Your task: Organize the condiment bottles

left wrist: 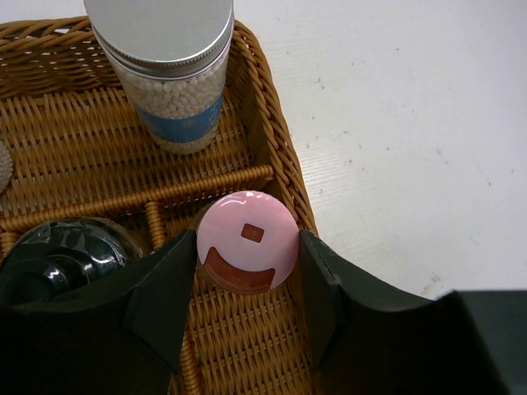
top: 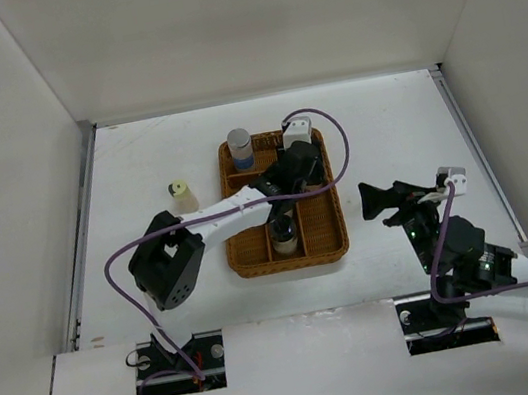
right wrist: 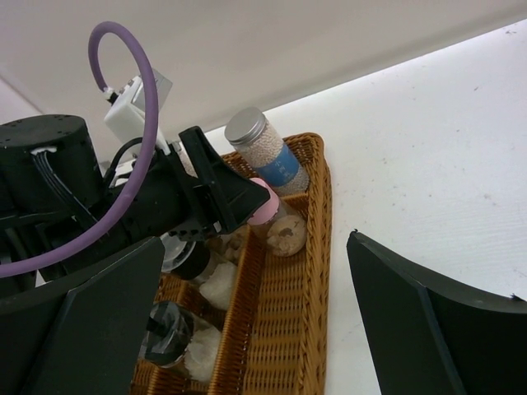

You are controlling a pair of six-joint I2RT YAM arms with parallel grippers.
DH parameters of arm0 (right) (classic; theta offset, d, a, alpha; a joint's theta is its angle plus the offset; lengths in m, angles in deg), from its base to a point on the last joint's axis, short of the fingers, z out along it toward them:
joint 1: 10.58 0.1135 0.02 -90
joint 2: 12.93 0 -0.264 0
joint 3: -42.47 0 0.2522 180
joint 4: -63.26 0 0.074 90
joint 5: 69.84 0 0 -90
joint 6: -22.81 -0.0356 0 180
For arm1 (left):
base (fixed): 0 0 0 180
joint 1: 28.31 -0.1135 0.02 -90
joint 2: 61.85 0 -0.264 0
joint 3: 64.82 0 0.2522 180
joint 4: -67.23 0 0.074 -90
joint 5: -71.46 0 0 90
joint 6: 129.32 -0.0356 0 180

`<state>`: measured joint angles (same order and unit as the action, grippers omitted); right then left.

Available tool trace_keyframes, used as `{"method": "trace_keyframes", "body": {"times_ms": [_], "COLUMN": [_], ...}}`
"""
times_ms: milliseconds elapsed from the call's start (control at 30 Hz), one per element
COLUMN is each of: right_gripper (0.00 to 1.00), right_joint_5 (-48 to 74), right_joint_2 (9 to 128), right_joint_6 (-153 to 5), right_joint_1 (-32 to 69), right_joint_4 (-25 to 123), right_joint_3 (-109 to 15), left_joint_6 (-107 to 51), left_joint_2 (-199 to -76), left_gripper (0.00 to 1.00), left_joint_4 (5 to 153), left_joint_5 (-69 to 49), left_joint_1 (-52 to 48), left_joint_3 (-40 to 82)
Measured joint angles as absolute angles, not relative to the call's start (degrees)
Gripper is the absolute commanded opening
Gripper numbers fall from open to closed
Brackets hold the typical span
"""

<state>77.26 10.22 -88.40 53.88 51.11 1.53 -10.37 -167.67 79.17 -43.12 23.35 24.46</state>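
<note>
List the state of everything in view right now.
left gripper: opening around pink-top shaker, over the tray.
right gripper: open, empty, right of the tray.
pink-top shaker: being released, inside tray.
blue-label jar: upright in tray, lid on.
cream shaker: standing on table, outside tray.

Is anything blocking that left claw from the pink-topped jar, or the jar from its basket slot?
Nothing visible does. The left gripper is opening around the pink-topped shaker, which is already inside a compartment by the rim of the wicker tray. The black-topped shaker and the silver-lidded jar stand beyond dividers.
</note>
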Motion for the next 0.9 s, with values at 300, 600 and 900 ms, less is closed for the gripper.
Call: {"method": "trace_keyframes", "body": {"times_ms": [300,600,900], "right_gripper": [1.00,1.00,1.00], "right_joint_5": [77.28,77.28,77.59], "right_joint_2": [9.81,9.55,7.93], "right_joint_6": [-88.40,-88.40,-88.40], "right_joint_1": [53.88,53.88,53.88], "right_joint_4": [50.91,50.65,49.89], "right_joint_3": [1.53,1.53,1.53], "left_joint_6": [-10.39,-10.39,-13.47], "left_joint_2": [-168.13,-168.00,-156.74], "left_gripper": [0.58,0.61,0.63], "left_joint_4": [77.40,77.27,78.40], "left_joint_5": [-43.16,-43.42,-47.62], "left_joint_1": [23.44,23.90,25.38], "left_joint_3": [24.46,24.48,21.45]}}
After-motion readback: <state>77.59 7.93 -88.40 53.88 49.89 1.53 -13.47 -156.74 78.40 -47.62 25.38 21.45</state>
